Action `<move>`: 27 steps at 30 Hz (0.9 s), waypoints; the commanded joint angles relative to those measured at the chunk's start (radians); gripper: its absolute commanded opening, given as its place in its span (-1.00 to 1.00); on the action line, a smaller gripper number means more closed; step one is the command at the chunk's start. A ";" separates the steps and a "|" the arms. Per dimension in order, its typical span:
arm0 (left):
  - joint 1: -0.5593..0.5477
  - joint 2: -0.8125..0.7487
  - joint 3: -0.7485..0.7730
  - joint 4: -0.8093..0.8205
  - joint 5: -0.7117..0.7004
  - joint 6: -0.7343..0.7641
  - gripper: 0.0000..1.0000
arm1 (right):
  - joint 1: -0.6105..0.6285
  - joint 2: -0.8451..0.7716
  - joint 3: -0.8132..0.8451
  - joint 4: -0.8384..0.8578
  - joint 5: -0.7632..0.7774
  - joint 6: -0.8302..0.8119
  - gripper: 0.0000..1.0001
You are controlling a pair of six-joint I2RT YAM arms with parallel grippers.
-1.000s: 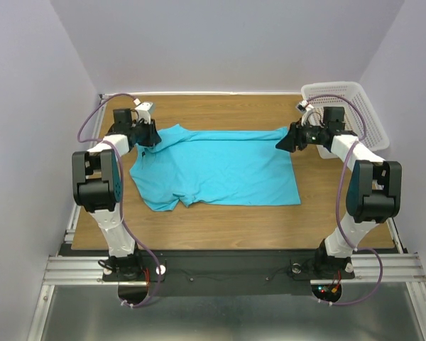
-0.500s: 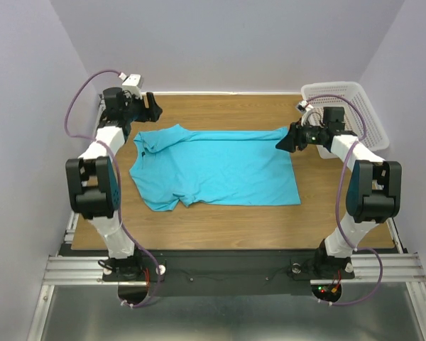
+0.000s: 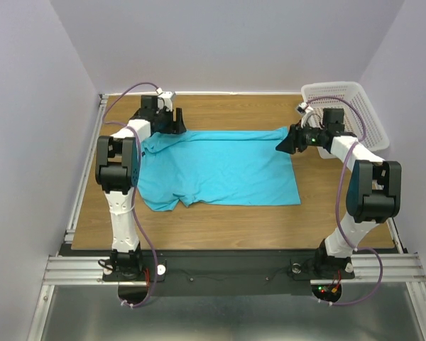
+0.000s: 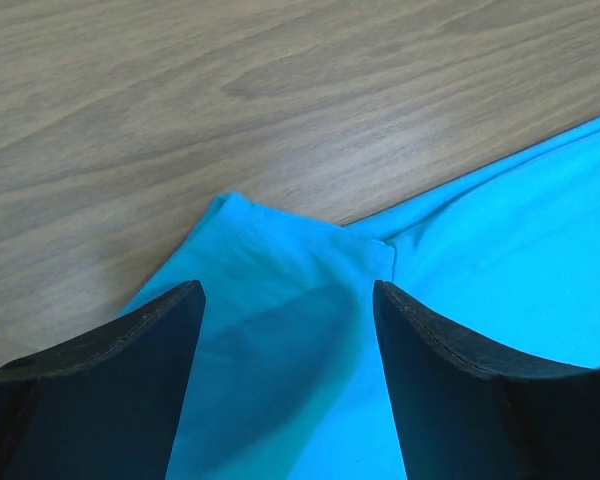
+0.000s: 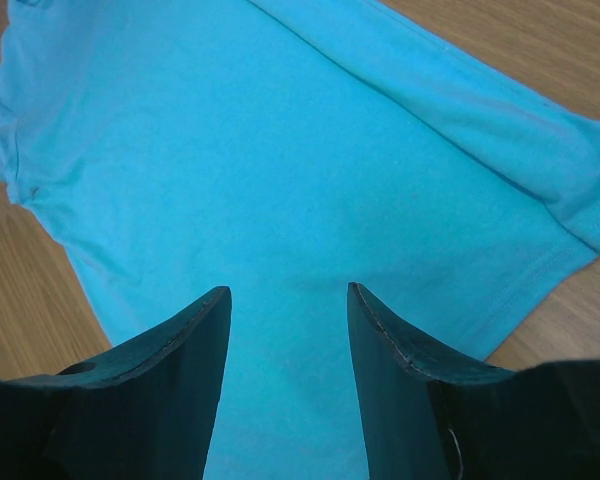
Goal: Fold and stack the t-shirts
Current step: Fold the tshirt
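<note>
– Left gripper, in the top view: how is it found?

– It is seen at the far left corner of the t-shirt, low over the cloth. Its state is not settled from so far above. The right gripper is seen at the far right corner of the same shirt.

– And where is the shirt laid?

– It is spread on the bench between the two arms, its long side running from left to right. A sleeve is bunched at the near left. A white basket is set at the far right corner of the bench, behind the right arm.

– What is shown by the left wrist view?

– The left gripper is shown with its jaws held wide apart, and nothing is clamped. A corner of the turquoise cloth is seen below and between the fingers, with a folded edge beside it. Bare wood is seen beyond it.

– And by the right wrist view?

– The right gripper is likewise shown with its jaws apart. The fabric is laid flat under them and is not pinched. A hemmed edge is seen at the right, with a folded band of cloth above it, and wood is seen past the corner.
</note>
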 commanded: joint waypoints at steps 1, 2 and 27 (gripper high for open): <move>0.006 -0.012 0.077 0.008 -0.044 0.041 0.58 | -0.011 -0.016 -0.013 0.009 -0.011 -0.014 0.12; 0.005 -0.008 0.081 0.008 -0.054 0.044 0.58 | -0.013 -0.014 -0.013 0.009 -0.011 -0.013 0.12; -0.016 0.093 0.247 -0.121 -0.170 0.096 0.36 | -0.014 -0.004 -0.012 0.009 -0.016 -0.010 0.12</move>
